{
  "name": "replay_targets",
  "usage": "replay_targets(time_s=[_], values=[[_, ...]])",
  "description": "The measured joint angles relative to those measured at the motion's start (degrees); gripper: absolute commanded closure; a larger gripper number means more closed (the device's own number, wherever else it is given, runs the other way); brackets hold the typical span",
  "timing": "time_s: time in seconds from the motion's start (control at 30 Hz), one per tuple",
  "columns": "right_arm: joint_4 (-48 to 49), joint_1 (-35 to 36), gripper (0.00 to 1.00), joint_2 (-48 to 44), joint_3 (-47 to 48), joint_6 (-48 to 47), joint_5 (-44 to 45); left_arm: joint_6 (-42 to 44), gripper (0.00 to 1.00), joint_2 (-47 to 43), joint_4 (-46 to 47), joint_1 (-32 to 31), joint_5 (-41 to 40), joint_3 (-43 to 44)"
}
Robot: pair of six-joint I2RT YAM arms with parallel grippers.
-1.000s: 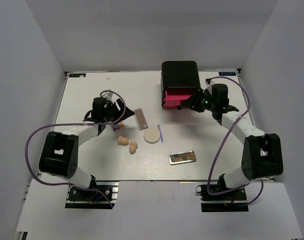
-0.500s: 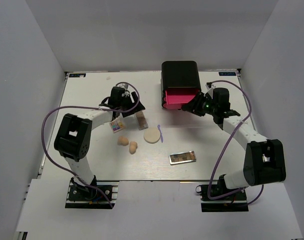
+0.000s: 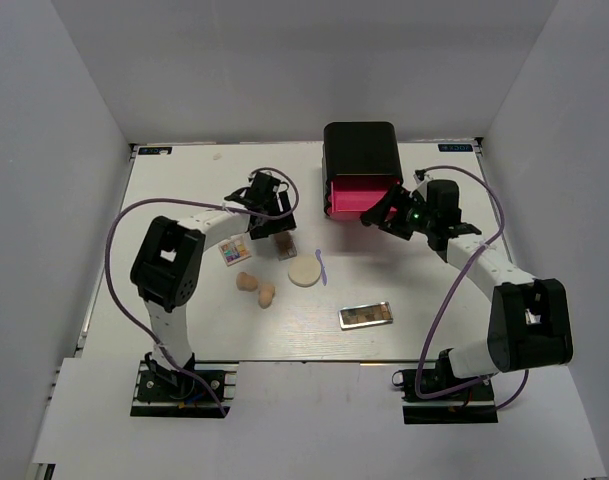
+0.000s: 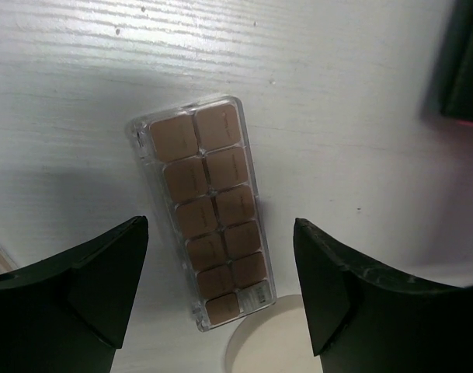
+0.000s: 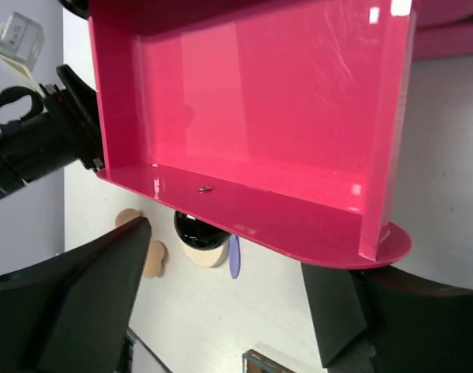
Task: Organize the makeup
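Nearest the bases, the second palette lies alone, with bare surface around it. The sponges sit just left of the puff, and the stick lies at the puff's right.

Beyond them, the left end effector hangs spread over the palette, one finger on each long side, neither touching. The step looks like picking this palette up. It lies flat and thin, so the fingers should reach the surface and close across the narrow width near mid-length. The puff crowds its near end, so lift straight up first.

Farther right, the right end effector is spread at the front of the drawer, pinching nothing. The drawer stands pulled out of the box, bare inside. The way there is open surface; enter over the front lip, clear of the right fingers.
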Motion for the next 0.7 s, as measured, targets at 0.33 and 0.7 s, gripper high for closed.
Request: replay_targets(time_s=[0.33,0.7], values=[[-0.83,-0.02,0.11,-1.51,-2.45,-0.81,-0.07,0.00,0.16,6.71,-8.04,-3.23,-6.32,8.79],[-1.11,-0.37,0.11,-6.54,-5.31,-2.27,-0.09,0.15,0.32,11.32,-15.85,-5.60,-13.57,15.67]])
